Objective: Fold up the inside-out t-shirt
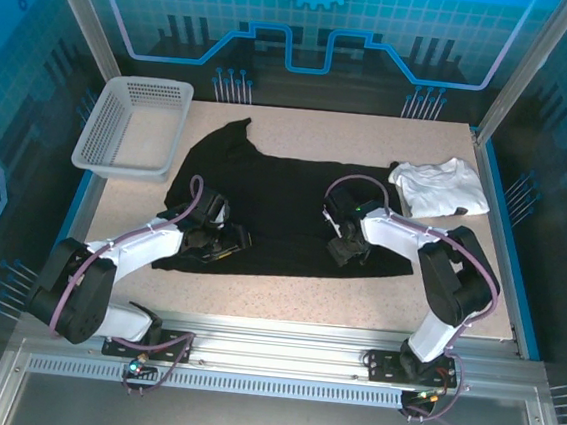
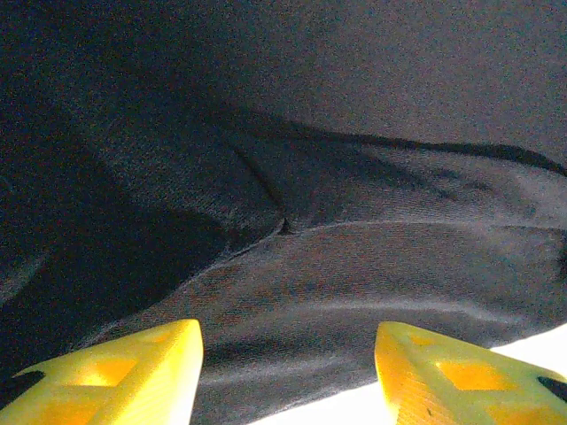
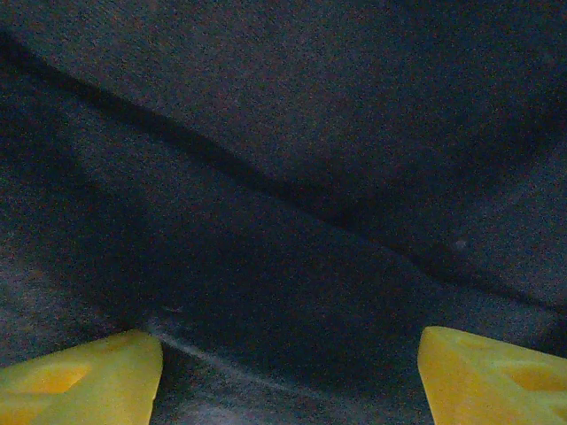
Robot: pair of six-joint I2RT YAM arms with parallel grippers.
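We see the inside-out t-shirt (image 1: 286, 188) lying black and flat across the middle of the counter (image 1: 286, 293). Its long side runs from 9 to 3 o'clock, and one corner is drawn up in a point toward 11 o'clock. No print shows on the upper face.

The left end effector (image 1: 222, 241) sits low over the shirt's 8 o'clock corner, near the front hem. In the left wrist view its yellow fingers (image 2: 133, 372) stand apart, released, with creased black cloth running under and between them. A strip of pale counter shows at 6 o'clock.

The right end effector (image 1: 345, 251) sits over the shirt's 4 o'clock part. Its yellow fingers (image 3: 80, 385) are spread wide in the right wrist view and released. Dark cloth, folded in a soft ridge, lies beneath them, and nothing is pinched.

A grey mesh basket (image 1: 117, 166) stands at 10 o'clock, just beside the shirt's raised corner. A folded white garment (image 1: 439, 187) lies at 2 o'clock, just beside the shirt's right end.
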